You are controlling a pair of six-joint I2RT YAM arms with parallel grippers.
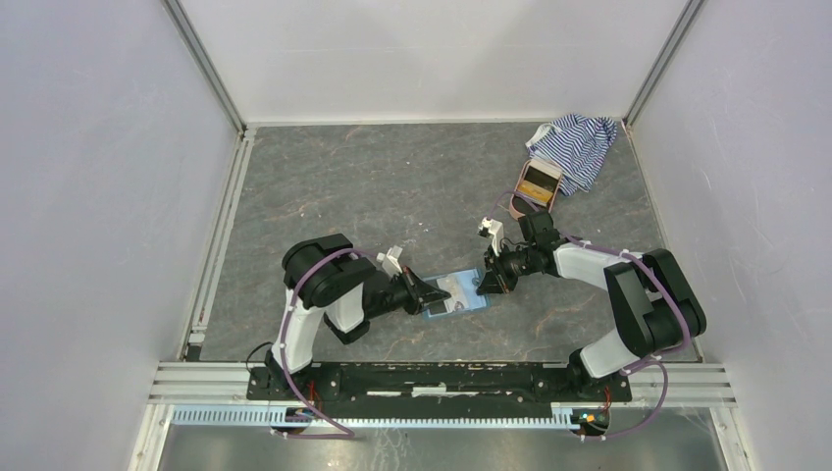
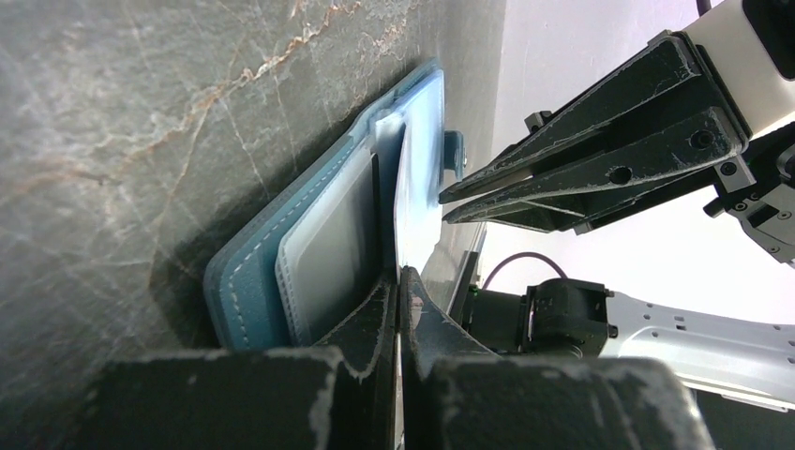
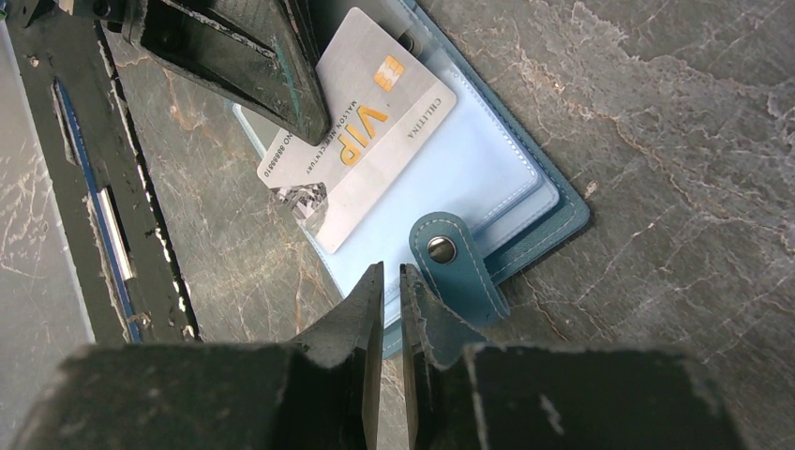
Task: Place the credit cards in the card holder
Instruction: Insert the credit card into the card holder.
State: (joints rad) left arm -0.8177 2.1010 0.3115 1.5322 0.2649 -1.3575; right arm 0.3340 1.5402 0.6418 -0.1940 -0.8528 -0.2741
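Left fingers (image 3: 272,66) clench card (image 3: 375,131) edge over open holder (image 3: 553,211); right fingers (image 3: 352,319) closed beside tab (image 3: 459,272)

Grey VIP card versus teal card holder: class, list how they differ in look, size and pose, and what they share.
The grey plastic VIP card bears gold lettering; the teal folding card holder is pale blue inside. The card is smaller. The left tool pinches the card; the holder lies open on the grey marbled table. Both are rectangular.
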